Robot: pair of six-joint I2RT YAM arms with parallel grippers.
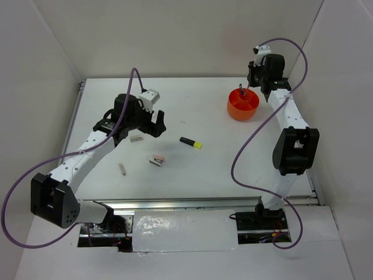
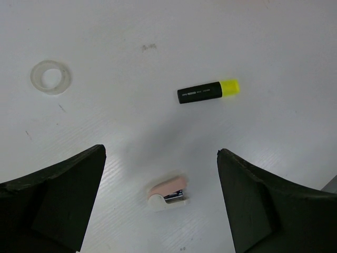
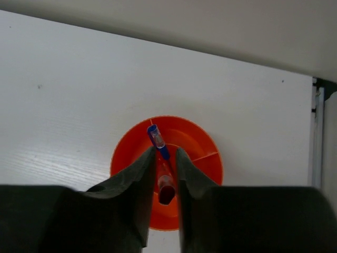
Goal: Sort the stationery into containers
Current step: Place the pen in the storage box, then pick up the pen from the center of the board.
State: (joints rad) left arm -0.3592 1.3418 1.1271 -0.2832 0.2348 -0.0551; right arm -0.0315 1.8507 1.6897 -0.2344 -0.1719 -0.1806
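Right end effector [image 3: 165, 155] clamped on red pen [image 3: 157, 138], held over orange divided tub [image 3: 202, 142]. Risk: pen lodged across divider or tipped out if released askew. Left end effector [image 2: 160, 153] spread wide.

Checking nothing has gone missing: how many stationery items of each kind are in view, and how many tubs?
Marker: 1
Pen: 2
Pink-and-white stapler: 1
Grey block and beige block: 2
Ring: 1
Orange tub: 1
Total: 8
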